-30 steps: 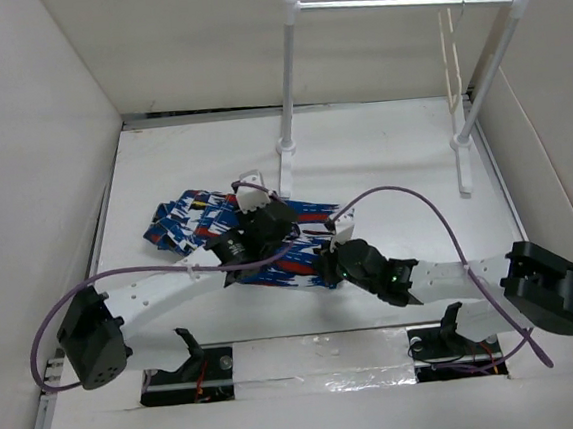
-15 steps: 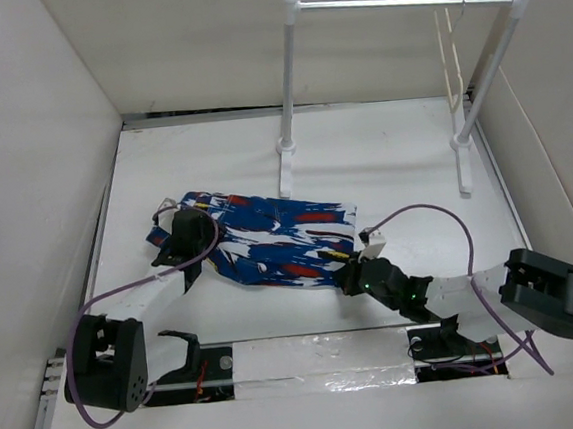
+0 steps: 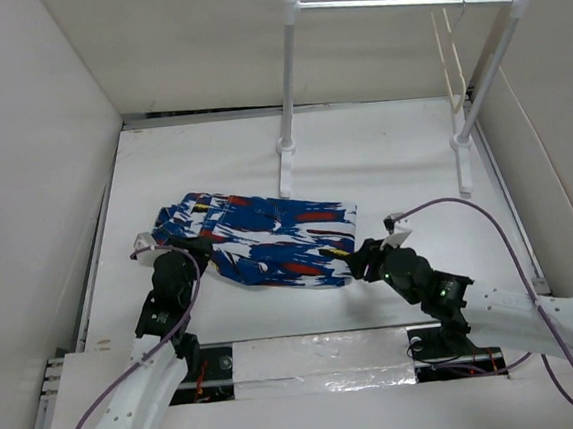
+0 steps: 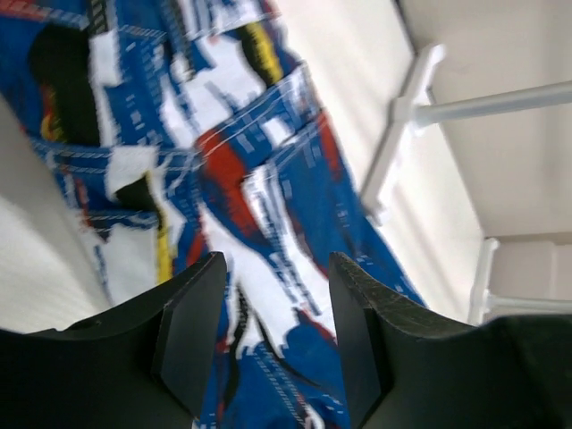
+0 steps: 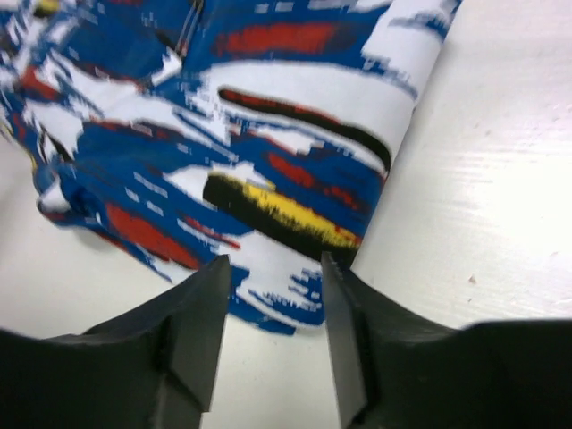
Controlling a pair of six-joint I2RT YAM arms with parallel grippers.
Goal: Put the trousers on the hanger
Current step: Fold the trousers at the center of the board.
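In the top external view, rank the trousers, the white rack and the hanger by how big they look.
1. rack: widest span, though its rail sits nearer the camera
2. trousers
3. hanger: clearly smallest

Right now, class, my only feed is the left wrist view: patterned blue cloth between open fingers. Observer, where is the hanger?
Observer: In the top view, the hanger hangs from the rail of the white rack, near its right post.
Operator: What is the right gripper doing?
Observer: The right gripper is open at the right end of the trousers, gripping nothing.
Operator: How do the trousers lie?
Observer: Flat on the table, reaching from the left gripper to the right one.
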